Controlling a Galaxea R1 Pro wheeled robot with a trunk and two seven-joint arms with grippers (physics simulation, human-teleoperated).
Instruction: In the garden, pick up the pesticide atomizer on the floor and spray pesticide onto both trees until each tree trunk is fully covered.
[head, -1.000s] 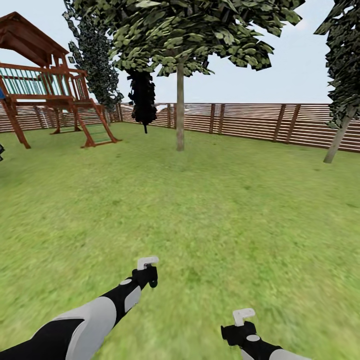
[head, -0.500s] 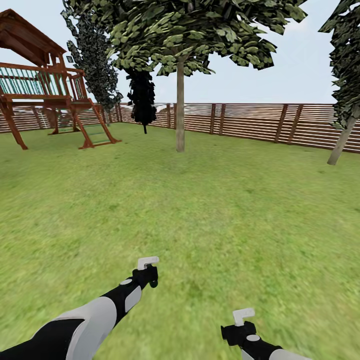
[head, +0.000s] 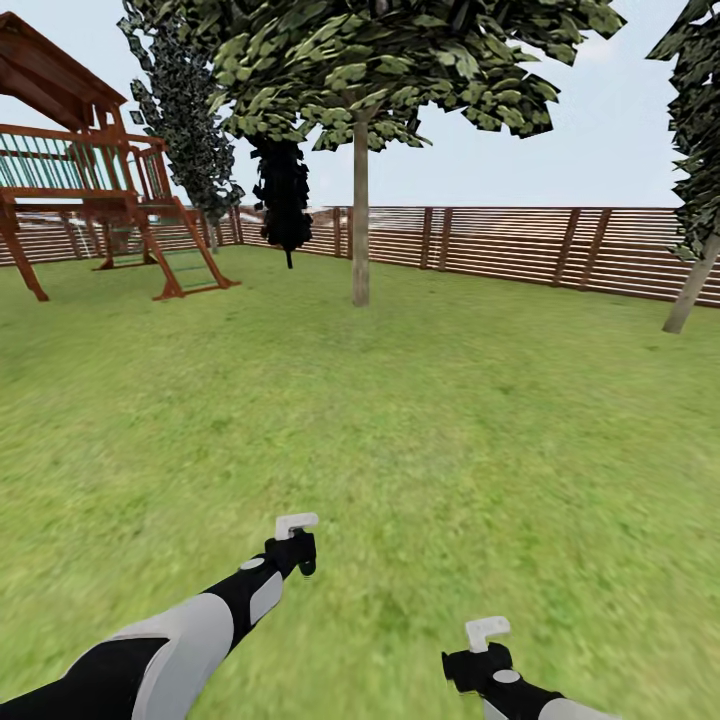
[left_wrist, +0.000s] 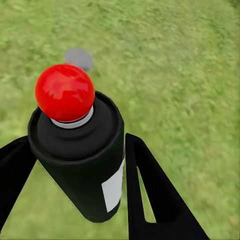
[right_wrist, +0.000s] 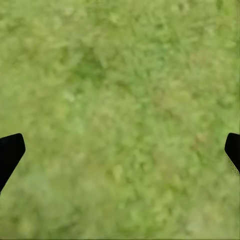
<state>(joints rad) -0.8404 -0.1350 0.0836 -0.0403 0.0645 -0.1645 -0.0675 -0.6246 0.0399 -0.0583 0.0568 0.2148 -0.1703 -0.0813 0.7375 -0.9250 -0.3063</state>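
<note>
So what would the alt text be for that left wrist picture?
A black pesticide atomizer with a red nozzle tip and white label sits clamped between the left gripper's two black fingers, above blurred green lawn with a small grey disc on it.

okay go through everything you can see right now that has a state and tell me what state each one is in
Black spray bottle with red nozzle tip: held between the left gripper's fingers, off the grass.
Left gripper: shut on the bottle.
Right gripper: open, empty, over grass.
Broadleaf tree with straight grey-brown trunk: upright, no white specks visible on the bark from here.
Leaning tree at the fence: trunk tilted.
</note>
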